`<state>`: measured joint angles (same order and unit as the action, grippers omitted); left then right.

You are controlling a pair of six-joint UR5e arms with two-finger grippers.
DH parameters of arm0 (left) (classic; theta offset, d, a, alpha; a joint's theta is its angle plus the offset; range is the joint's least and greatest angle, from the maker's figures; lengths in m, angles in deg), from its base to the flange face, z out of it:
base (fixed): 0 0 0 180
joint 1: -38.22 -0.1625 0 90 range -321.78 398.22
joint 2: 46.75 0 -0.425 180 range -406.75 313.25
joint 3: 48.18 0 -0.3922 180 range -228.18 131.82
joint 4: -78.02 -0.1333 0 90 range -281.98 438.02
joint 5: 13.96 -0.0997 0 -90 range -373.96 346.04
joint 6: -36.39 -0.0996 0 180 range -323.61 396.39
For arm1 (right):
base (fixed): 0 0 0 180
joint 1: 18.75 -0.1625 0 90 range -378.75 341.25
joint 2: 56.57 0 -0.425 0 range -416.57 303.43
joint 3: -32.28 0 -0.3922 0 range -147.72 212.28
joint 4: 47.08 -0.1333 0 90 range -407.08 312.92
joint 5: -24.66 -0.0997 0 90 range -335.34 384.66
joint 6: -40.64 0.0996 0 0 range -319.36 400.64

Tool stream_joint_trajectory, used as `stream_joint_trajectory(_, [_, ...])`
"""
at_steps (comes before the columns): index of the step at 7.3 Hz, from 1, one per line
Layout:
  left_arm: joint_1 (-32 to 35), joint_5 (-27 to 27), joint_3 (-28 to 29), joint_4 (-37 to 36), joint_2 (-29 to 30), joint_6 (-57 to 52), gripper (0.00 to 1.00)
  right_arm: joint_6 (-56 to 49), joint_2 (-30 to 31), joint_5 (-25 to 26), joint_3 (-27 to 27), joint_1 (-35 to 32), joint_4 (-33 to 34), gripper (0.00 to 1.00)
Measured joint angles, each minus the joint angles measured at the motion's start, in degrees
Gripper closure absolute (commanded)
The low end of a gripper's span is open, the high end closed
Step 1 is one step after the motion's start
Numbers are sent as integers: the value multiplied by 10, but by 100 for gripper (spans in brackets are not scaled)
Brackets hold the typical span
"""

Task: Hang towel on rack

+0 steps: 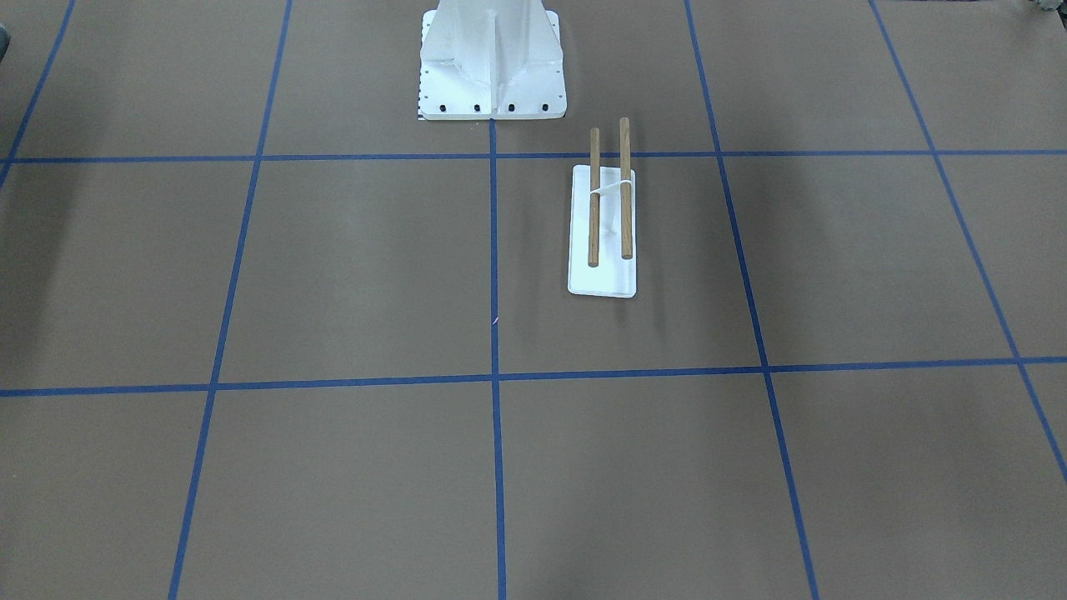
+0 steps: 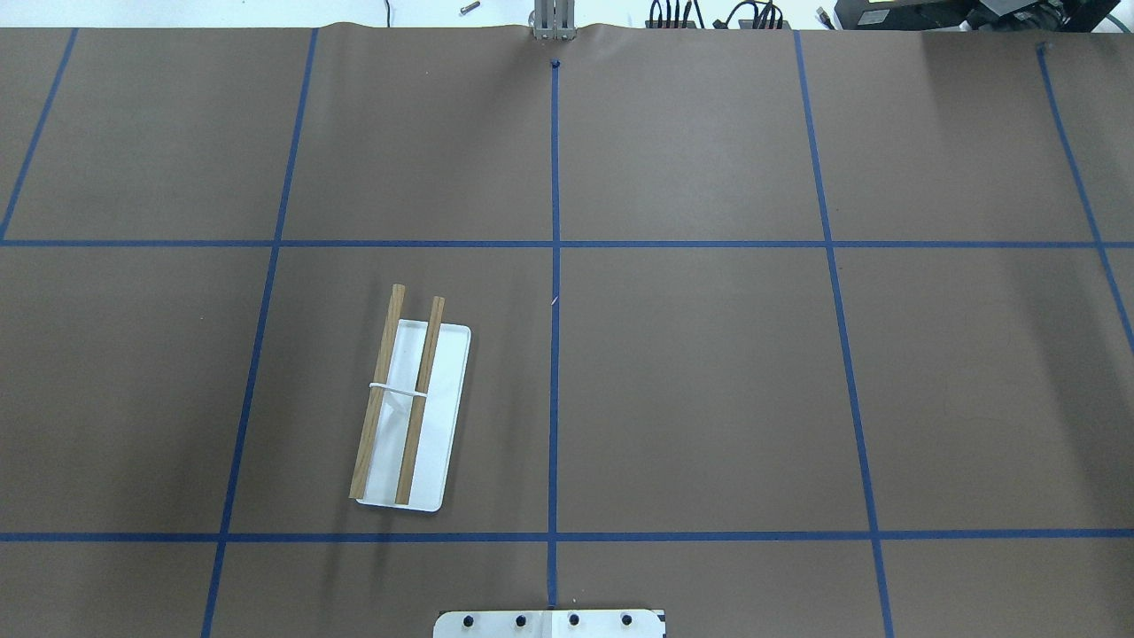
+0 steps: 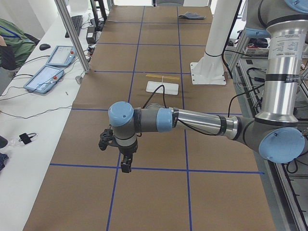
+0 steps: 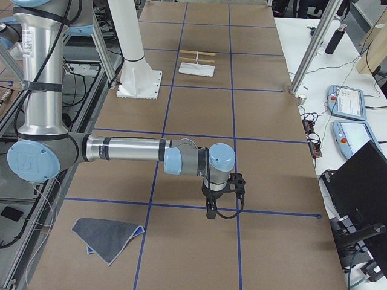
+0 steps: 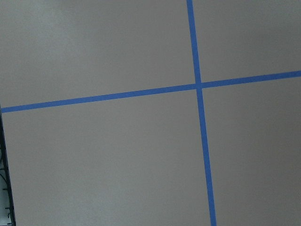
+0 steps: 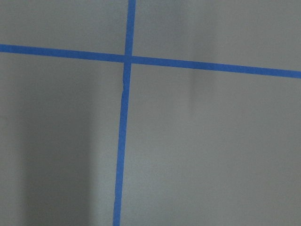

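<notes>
- My left hand point(image 3: 125, 167) hangs over the brown paper tabletop point(image 2: 709, 399), well apart from the rack on its right. I cannot tell how far it is open.
- The rack point(image 2: 399, 399), two parallel brown wooden dowels on a white upright with a flat white base plate, stands with its dowels uncovered.
- The large white bolted pedestal point(image 1: 492, 75) is near the rack's right.
- My right hand point(image 4: 211, 211) hangs farther right; its opening I cannot tell.
- The towel point(image 4: 109, 237), a small square cloth, dark grey with blue at one edge, lies flat on the tabletop, farthest from the rack.
</notes>
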<state>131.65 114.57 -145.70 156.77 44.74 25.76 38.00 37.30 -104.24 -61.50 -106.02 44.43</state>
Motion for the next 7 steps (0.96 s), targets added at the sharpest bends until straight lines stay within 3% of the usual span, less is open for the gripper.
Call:
stream_joint_trajectory(4, [0,-1,-45,-3,1,0,1,-2,-2,0,-6,0,-10,0])
stream_joint_trajectory(7, [0,-1,-54,-2,2,0,1,-3,25,-6,-30,1,-100,0])
